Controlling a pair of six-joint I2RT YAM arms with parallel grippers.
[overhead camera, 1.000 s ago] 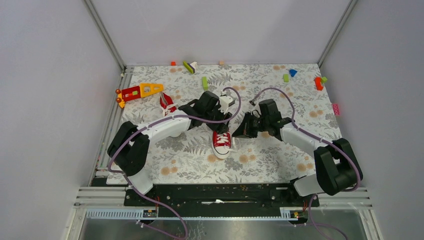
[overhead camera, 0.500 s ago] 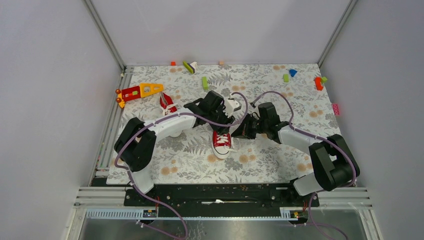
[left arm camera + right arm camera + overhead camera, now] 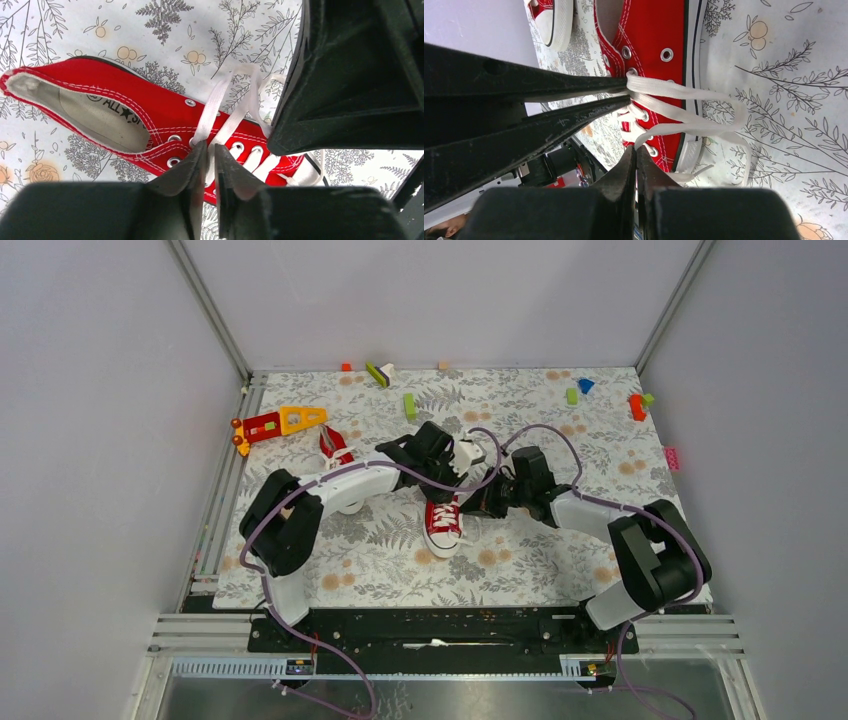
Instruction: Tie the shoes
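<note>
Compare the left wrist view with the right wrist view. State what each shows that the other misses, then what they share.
Only the left wrist view shows the open mouth of the red shoe and its printed insole. Only the right wrist view shows the toe of the second shoe, at its top left. Both show the white lace pulled up off the eyelets, with the left gripper and the right gripper each pinched on a strand, close together.

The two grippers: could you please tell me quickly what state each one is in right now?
Left gripper: shut on a white lace of the red canvas sneaker.
Right gripper: shut on another strand of that white lace.
</note>
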